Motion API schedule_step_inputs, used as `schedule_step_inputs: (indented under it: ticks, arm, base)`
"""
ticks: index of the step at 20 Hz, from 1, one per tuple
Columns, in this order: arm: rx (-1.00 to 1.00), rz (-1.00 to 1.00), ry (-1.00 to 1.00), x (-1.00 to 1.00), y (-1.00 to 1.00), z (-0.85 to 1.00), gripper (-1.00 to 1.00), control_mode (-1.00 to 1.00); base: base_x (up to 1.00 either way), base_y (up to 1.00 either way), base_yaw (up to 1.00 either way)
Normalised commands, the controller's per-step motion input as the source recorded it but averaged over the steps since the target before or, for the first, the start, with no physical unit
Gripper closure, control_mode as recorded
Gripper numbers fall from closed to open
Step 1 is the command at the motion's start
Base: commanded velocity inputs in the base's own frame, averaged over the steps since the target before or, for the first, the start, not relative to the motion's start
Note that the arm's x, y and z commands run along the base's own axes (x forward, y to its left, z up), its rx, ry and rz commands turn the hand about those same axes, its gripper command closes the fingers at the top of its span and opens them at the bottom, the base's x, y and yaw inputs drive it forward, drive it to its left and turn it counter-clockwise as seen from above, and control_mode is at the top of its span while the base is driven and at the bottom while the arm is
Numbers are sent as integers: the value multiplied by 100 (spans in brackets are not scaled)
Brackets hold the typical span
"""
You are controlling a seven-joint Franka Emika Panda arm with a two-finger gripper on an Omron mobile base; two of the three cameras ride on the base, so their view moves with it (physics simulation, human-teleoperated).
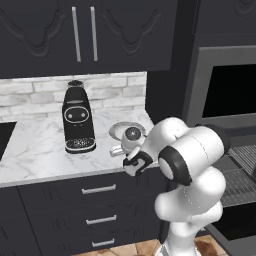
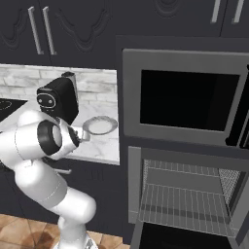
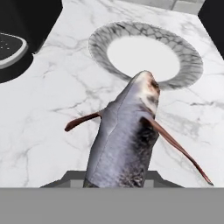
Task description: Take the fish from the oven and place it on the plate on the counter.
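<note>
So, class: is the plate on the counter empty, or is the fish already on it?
Empty. The plate's pale centre is bare in the hand view; the fish is held in the hand, its tip just reaching the plate's near rim.

The arm (image 1: 190, 165) bends low and forward, its hand (image 1: 131, 162) closed around something.

Bare counter (image 3: 48, 118) lies open before the plate (image 3: 189, 57); the coffee machine (image 1: 78, 120) stands well apart to its left.

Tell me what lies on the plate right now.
The plate has nothing lying on it; its pale centre is bare. The fish, held by the pincer, hangs over the near rim, hiding a small part of it.
</note>
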Motion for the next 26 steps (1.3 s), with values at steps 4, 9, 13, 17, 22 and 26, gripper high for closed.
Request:
schedule_step_inputs:
  ticks: [4, 9, 13, 17, 22, 26]
  arm:
    - [1, -5, 8, 32, -8, 13, 100, -100]
    - [6, -7, 3, 17, -13, 30, 100, -100]
    - [4, -5, 8, 1, -8, 54, 100, -100]
    - [5, -5, 12, 0, -24, 66, 100, -100]
    - [0, -3, 27, 0, -20, 89, 100, -100]
    - [-1, 0, 47, 15, -5, 96, 100, -100]
  base:
    - [0, 0, 0]
    - [0, 0, 0]
    - [0, 0, 0]
    - [0, 0, 0]
    - [0, 0, 0]
    - [0, 0, 0]
